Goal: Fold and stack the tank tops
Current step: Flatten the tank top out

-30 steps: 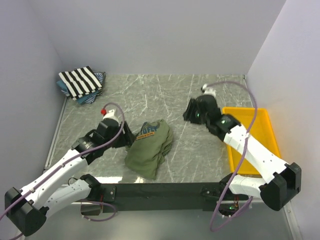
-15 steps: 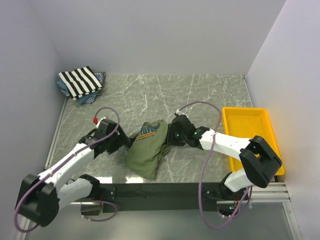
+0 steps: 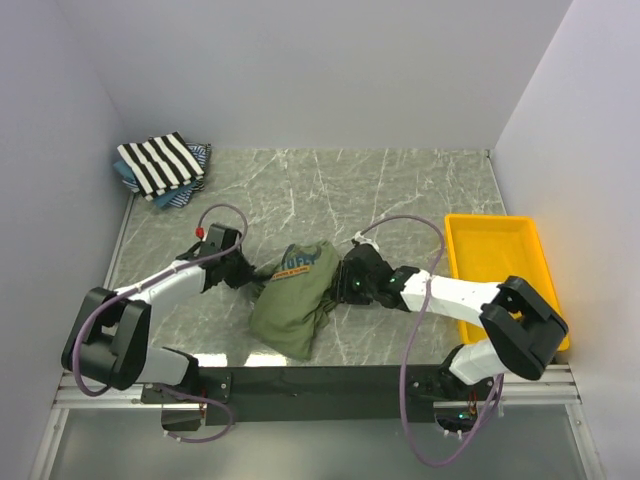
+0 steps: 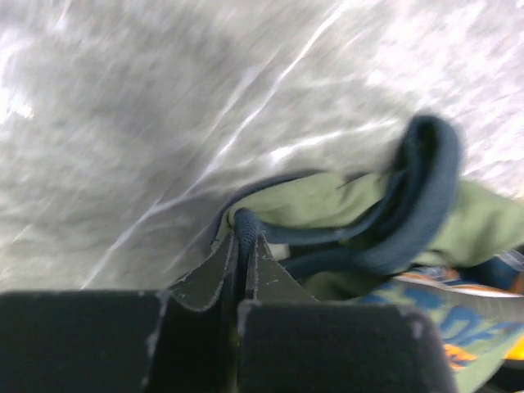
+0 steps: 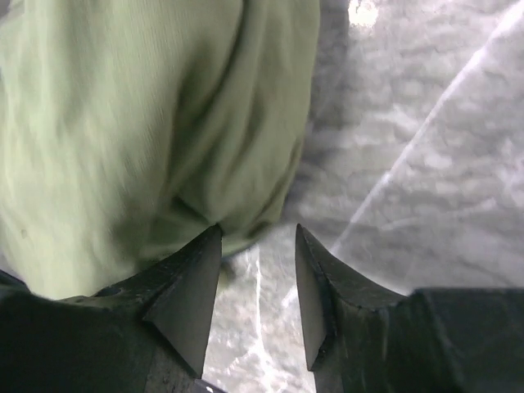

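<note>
An olive green tank top (image 3: 298, 295) with navy trim and a blue-orange print lies crumpled at the table's middle front. My left gripper (image 3: 254, 273) is at its left edge, shut on the navy trim (image 4: 243, 233); the green cloth (image 4: 327, 201) bunches just beyond the fingertips. At the top's right edge my right gripper (image 3: 345, 279) stands open, its left fingertip (image 5: 201, 254) touching the green cloth (image 5: 139, 123), bare table between the jaws. A black-and-white striped tank top (image 3: 160, 163) lies folded on blue patterned ones (image 3: 185, 192) in the far left corner.
A yellow plastic tray (image 3: 500, 265) sits at the right edge of the grey marbled table (image 3: 330, 190). White walls close in the back and both sides. The arms' black base rail (image 3: 320, 380) runs along the near edge.
My left gripper has come down at the olive top's left edge and shut on its navy trim. My right arm swung from near the tray to the top's right edge.
</note>
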You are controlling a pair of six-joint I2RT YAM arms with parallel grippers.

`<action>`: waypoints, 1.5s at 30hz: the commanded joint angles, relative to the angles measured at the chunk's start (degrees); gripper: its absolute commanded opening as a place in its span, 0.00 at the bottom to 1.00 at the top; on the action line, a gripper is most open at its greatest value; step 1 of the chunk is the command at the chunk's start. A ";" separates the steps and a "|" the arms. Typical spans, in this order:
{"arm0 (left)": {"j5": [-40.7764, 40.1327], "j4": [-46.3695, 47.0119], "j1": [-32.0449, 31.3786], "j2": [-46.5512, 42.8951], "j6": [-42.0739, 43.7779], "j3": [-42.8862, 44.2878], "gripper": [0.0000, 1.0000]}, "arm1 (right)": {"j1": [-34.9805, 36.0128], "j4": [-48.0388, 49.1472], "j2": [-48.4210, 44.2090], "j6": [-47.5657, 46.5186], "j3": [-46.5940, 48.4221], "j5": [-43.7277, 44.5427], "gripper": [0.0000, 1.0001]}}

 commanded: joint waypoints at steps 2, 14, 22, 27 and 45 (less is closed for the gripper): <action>-0.57 2.36 1.64 0.51 0.63 7.10 0.01 | 1.22 0.94 -5.81 0.18 -2.63 3.66 0.50; -1.19 -2.56 4.28 2.35 4.05 19.33 0.01 | 3.68 8.84 3.14 0.53 -0.10 4.19 0.53; -0.05 -5.28 5.77 1.30 6.86 25.22 0.00 | 3.51 8.25 9.22 2.46 4.82 11.57 0.03; -1.10 -9.33 7.35 -0.89 11.34 33.39 0.01 | 2.81 -0.43 0.98 1.15 6.76 21.31 0.00; -10.59 -14.87 10.79 -6.78 19.61 61.87 0.01 | -8.00 -17.60 -19.43 -9.57 18.98 34.69 0.00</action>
